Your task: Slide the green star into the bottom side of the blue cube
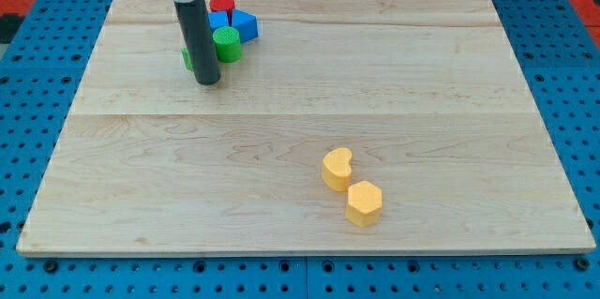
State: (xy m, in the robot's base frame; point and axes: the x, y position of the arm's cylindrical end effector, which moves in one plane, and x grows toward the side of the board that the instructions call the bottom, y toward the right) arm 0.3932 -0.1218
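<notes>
Wood fills the scene: a pale plank board (309,130) lying on a blue pegboard surface (37,46) that shows on every side of it.

Nearest, right of the board's middle, sit two yellow blocks close together. The yellow hexagonal block (364,203) is the nearer one, and the yellow heart-shaped block (337,169) stands just beyond it and slightly to its left; they look to be touching or almost so, and I cannot tell which.

Far back on the left is a tight cluster. My tip (207,83) rests on the board at the cluster's near left edge, with the dark rod rising from it out of the top of the view. The arm has no fingers, so nothing is grasped or released; it can only push. A sliver of green block (187,56) shows just left of the rod, mostly hidden behind it, so its shape cannot be made out; this may be the green star. Just right of the rod stands a green cylinder (226,43). Beyond that lies the blue cube (243,24), and the red cylinder (221,6) is farthest, touching the blue one.
</notes>
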